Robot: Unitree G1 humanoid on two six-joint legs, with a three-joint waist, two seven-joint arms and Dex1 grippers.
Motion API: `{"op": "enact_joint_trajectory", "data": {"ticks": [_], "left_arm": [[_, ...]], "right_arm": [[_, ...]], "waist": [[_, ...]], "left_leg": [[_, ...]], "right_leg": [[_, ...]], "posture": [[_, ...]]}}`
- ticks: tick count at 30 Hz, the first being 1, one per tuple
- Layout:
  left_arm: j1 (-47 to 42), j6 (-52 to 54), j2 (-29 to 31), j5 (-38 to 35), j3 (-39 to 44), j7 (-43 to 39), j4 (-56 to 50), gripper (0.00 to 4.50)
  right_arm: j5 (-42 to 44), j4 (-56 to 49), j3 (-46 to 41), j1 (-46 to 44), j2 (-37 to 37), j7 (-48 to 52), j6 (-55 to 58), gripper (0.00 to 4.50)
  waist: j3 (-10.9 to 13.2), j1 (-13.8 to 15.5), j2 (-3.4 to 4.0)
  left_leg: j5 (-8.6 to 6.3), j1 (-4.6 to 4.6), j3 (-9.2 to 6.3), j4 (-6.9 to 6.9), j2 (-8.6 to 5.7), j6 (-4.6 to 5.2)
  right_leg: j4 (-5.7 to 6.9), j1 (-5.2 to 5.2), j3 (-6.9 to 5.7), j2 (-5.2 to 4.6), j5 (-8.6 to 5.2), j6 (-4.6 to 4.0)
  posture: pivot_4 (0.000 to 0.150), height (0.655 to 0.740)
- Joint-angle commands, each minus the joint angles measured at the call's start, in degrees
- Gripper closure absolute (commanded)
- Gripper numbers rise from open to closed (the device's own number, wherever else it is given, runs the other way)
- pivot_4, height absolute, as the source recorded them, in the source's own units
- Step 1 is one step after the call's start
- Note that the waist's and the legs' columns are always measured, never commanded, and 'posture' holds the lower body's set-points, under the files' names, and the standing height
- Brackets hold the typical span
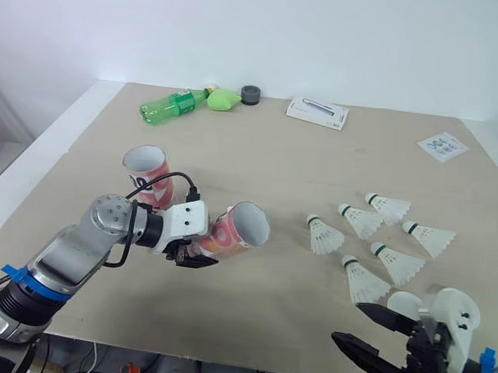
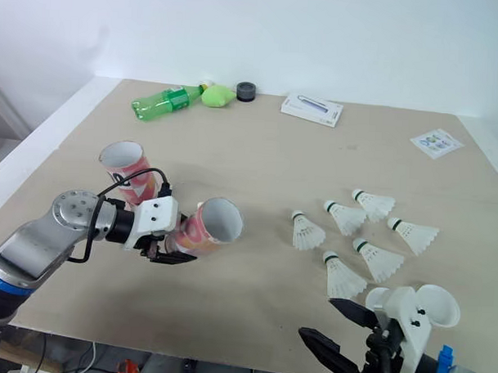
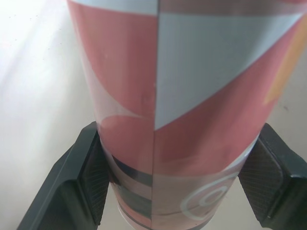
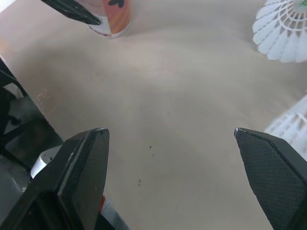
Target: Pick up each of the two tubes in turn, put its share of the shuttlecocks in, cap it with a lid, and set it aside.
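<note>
My left gripper [image 1: 199, 252] is shut on a pink patterned tube [image 1: 235, 229], holding it tilted just above the table with its open mouth facing right. In the left wrist view, both black pads [image 3: 91, 177] press the tube [image 3: 182, 96] near its base. A second, similar tube [image 1: 145, 171] stands upright just behind the left arm. Several white shuttlecocks [image 1: 323, 235] lie in a cluster on the right of the table. My right gripper [image 1: 355, 325] is open and empty at the front edge, just in front of the shuttlecocks. Its wrist view shows its fingertips [image 4: 96, 143] wide apart above bare table, with two shuttlecocks partly in view at the right edge.
Along the back of the wooden table [image 1: 274, 171] lie a green bottle [image 1: 174, 104], a small green object [image 1: 223, 99], a dark grey round cap [image 1: 250, 94] and a white box [image 1: 317, 112]. A printed card [image 1: 443, 146] lies far right.
</note>
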Motion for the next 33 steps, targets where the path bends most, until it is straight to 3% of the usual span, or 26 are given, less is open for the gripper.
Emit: {"op": "enact_joint_trajectory", "data": {"ticks": [1,11,21,33], "left_arm": [[-0.1,0.9,-0.6,2.1,-1.4,0.7,0.9,1.16],[-0.6,4.9,-3.1,0.9,-0.8,1.1,-0.7,1.16],[0.0,0.5,-6.5,4.8,-3.3,1.5,3.7,1.16],[0.1,1.2,-9.4,5.1,-4.1,0.5,2.0,1.16]], "right_arm": [[-0.9,0.7,1.0,-0.6,-0.5,-1.5,-1.4,0.0],[-0.6,2.2,1.4,-0.8,-1.5,-1.2,-2.6,0.0],[-0.9,3.2,5.8,-4.0,-2.0,-2.5,-2.5,0.0],[-2.0,2.9,8.6,-4.8,-2.8,-4.1,-2.8,0.0]], "waist": [[0.0,0.0,0.04],[-0.1,0.0,0.16],[-0.2,0.6,0.28],[-0.4,1.5,0.31]], "left_leg": [[0.0,-0.02,-0.03,-0.01,-0.08,0.0],[0.05,-0.23,-0.35,0.08,0.04,0.06],[0.1,-0.22,-0.34,0.2,-0.02,0.14],[0.19,-0.28,-0.29,0.22,-0.09,0.27]], "right_leg": [[0.0,0.0,-0.02,0.04,-0.01,-0.01],[0.02,0.12,-0.03,0.44,0.01,0.05],[0.01,0.09,-0.04,0.36,0.04,0.09],[0.01,0.14,-0.04,0.25,0.03,0.15]], "posture": [[0.15,0.7294],[0.15,0.7294],[0.15,0.7294],[0.15,0.7294]]}}
